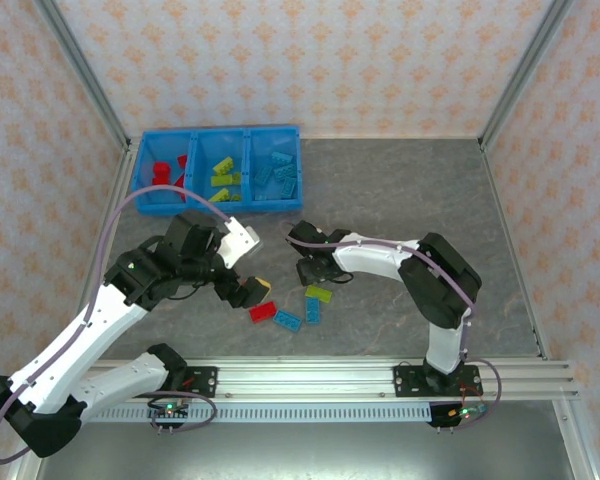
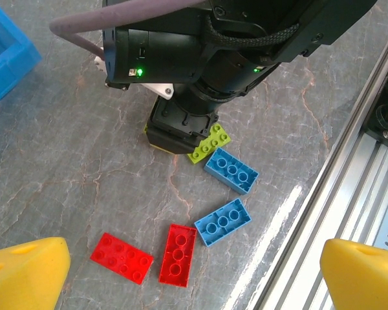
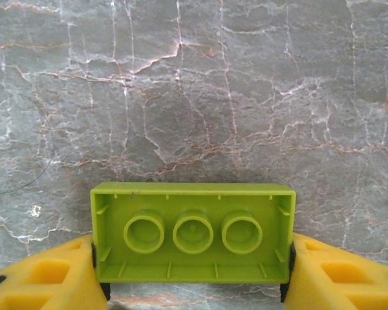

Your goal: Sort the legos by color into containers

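Right claw (image 3: 193, 274) pinches the upturned lime brick (image 3: 193, 232) by both ends.

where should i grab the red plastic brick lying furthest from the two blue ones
Pinch the flat red studded plastic brick across its two long sides, coming straight down from above. It lies flat, studs up, with bare grey marbled table along both long sides, while one short end sits close to the second red brick, leaving a finger little room.

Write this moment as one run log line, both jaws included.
left jaws: open, empty | right jaws: shut on lime green lego | table: two red legos, two light blue legos loose
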Controlling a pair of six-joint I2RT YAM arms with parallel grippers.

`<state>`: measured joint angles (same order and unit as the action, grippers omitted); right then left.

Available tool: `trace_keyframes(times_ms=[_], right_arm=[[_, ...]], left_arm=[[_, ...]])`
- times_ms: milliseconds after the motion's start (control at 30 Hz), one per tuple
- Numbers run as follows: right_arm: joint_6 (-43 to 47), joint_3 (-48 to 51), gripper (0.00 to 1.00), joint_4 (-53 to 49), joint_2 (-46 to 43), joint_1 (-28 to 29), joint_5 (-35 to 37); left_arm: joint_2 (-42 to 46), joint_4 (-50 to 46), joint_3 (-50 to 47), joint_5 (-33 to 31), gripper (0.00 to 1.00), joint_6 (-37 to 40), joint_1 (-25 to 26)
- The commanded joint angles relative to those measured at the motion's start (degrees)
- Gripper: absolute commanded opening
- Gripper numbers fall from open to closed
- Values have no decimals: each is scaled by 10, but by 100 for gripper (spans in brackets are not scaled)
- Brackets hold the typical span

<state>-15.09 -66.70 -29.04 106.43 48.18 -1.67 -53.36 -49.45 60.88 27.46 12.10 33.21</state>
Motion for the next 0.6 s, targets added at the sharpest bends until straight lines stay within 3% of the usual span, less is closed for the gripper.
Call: trace_keyframes(times_ms=[0,100,200,300,433,567], right_arm=[[-17,17,50,26,-29,-2,23],[-35,44,49,51,-106,3,23],[-49,90,50,150,-184,12,-20],[-48,103,51,242,-215,18,-26],[-5,34,50,315,-157,19,-17],[60,-107,50,318,-38,17,20]], left_arm=[[9,16,-9,2,100,4,-5],[22,24,-13,6,100,2,-6],[40,39,-18,8,100,-4,-15],[66,68,-29,-37,100,-31,-31],[104,96,-46,-186,100,-80,-56],[145,115,-60,-211,100,-107,-94]])
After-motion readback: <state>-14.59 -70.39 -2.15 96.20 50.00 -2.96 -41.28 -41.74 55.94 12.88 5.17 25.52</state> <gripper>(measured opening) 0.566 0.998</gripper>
